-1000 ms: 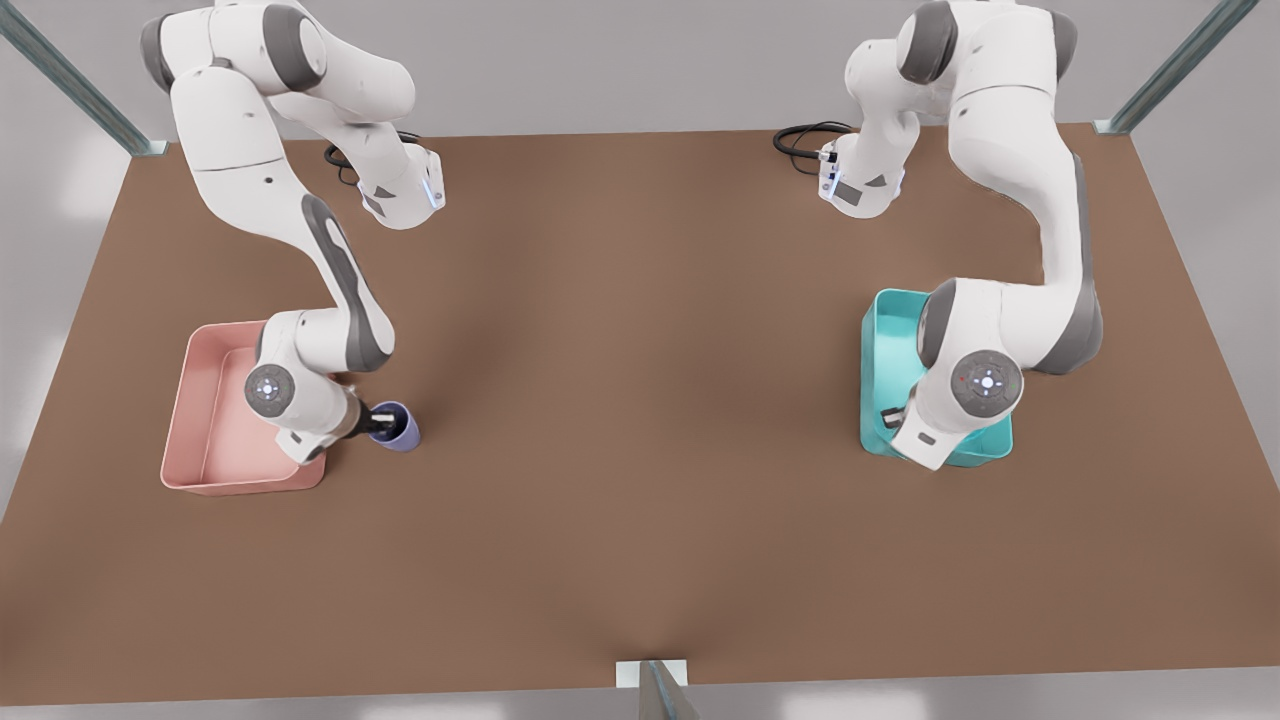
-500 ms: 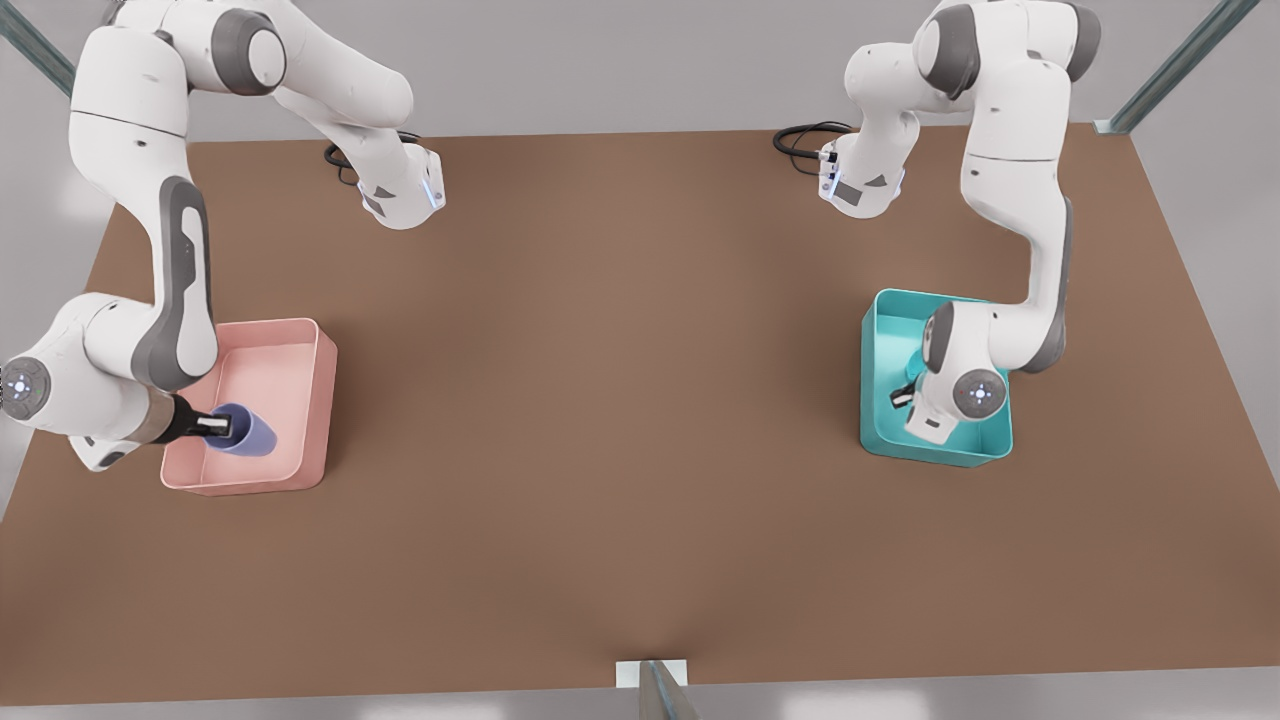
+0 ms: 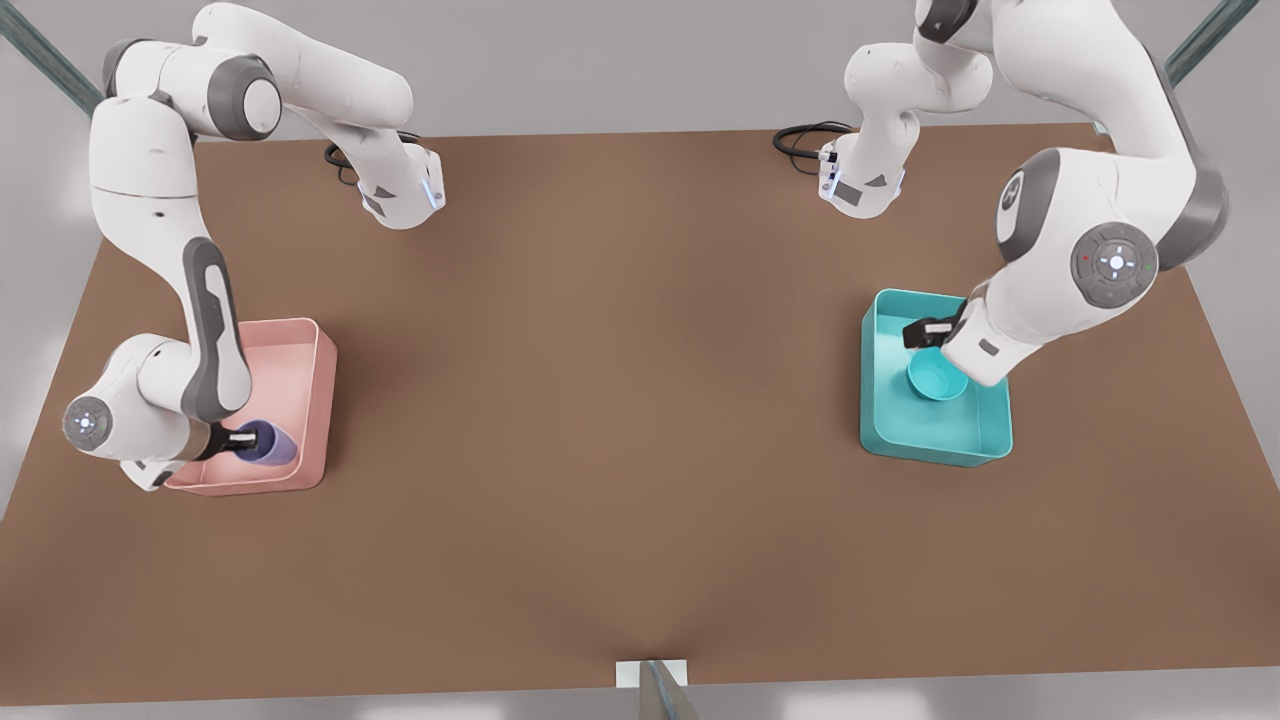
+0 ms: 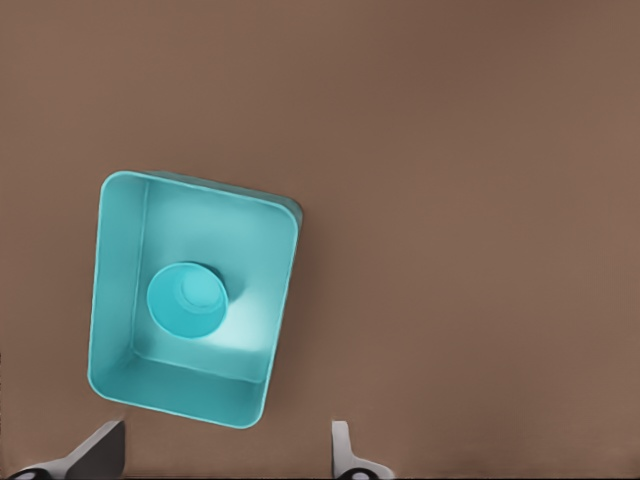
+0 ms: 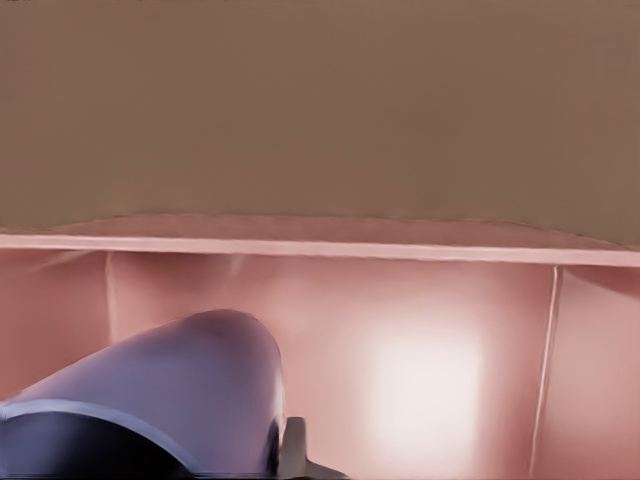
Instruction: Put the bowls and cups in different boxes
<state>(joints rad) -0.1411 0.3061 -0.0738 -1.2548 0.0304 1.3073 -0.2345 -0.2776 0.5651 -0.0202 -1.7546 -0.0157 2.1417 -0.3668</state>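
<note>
Brown bench [image 3: 620, 450], grey surround. I log: pink box [image 3: 318, 400] at front view's left, near bench edge; teal box [image 3: 935, 445] at front view's right. Teal bowl [image 3: 936, 381] sits upright inside teal box, roughly mid-floor, also seen in left wrist view [image 4: 186, 299] w/ box walls around it [image 4: 115, 270]. Left gripper [image 3: 928, 331] hangs above teal box, jaws spread, nothing held, apart from bowl. Right gripper [image 3: 243, 439] is inside pink box at its near corner, jaws closed on lavender cup [image 3: 272, 445]; cup tilted on its side, mouth toward gripper. Right wrist view: cup [image 5: 170, 390] over pink floor, box wall [image 5: 320, 248] beyond.
</note>
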